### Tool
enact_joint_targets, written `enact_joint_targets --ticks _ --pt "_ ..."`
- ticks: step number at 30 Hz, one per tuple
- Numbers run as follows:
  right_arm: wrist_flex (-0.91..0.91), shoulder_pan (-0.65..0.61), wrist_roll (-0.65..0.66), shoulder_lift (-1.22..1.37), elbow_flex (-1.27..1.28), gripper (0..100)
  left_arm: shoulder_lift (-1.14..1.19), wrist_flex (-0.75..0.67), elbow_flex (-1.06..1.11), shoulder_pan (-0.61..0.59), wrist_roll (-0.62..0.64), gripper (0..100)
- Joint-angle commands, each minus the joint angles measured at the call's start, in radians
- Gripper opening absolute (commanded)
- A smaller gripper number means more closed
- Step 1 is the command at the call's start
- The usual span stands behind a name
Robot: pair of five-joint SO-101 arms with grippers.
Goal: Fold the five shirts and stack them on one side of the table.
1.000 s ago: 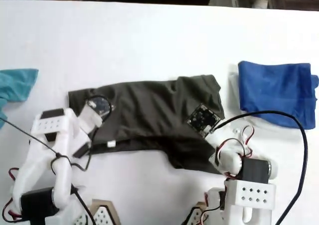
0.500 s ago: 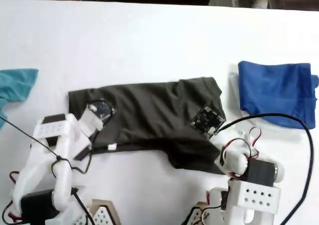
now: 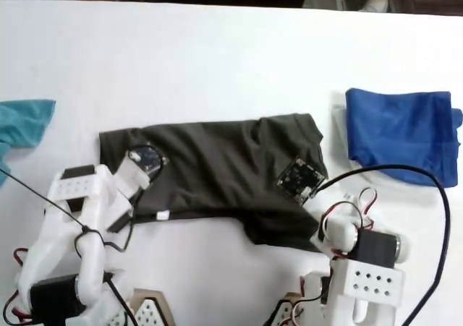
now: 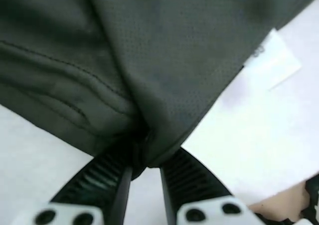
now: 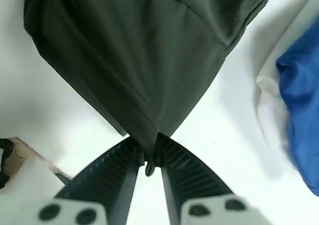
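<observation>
A dark grey shirt (image 3: 217, 167) lies spread across the middle of the white table (image 3: 217, 58). My left gripper (image 4: 145, 161) is shut on the shirt's (image 4: 149, 60) near left edge; from above that arm (image 3: 137, 163) sits over the shirt's left end. My right gripper (image 5: 148, 157) is shut on a corner of the shirt (image 5: 144, 60) at its near right end, under the arm's wrist (image 3: 300, 178). A folded blue shirt (image 3: 398, 134) lies at the right side on a white one (image 3: 338, 120). A teal shirt (image 3: 25, 123) lies at the left edge.
A black cable (image 3: 427, 196) loops around the right arm near the blue shirt. A white label (image 4: 271, 60) sticks out from under the dark shirt. The far half of the table is bare white surface.
The right arm has drawn back slightly toward the near edge with the shirt's corner. The shirt's far right edge has shifted a little nearer. The left arm has barely moved.
</observation>
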Motion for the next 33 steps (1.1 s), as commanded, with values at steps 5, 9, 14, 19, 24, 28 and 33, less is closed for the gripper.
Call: enact_joint_targets --ticks 5,9,14,19,24,28,33 --pt "-0.096 0.007 0.009 -0.016 0.12 2.5 -0.017 0.005 0.002 -0.011 -0.002 3" --pt "-0.088 0.012 0.003 -0.018 0.124 7.7 -0.017 0.006 0.002 -0.011 0.0 9" --pt "-0.093 0.007 0.011 -0.019 0.107 19.8 -0.025 0.086 -0.028 -0.012 0.0 24" --pt "-0.096 -0.047 -0.002 -0.019 0.009 17.7 -0.026 0.253 -0.209 -0.026 -0.002 24" --pt "-0.101 -0.122 -0.11 -0.019 -0.083 17.7 -0.02 0.463 -0.538 -0.086 -0.008 25" --pt "-0.183 -0.188 -0.175 -0.01 -0.118 17.6 -0.015 0.523 -0.734 -0.107 0.003 25" --pt "-0.41 -0.219 -0.287 0.048 -0.028 17.6 0.133 0.433 -0.708 -0.051 0.164 24"
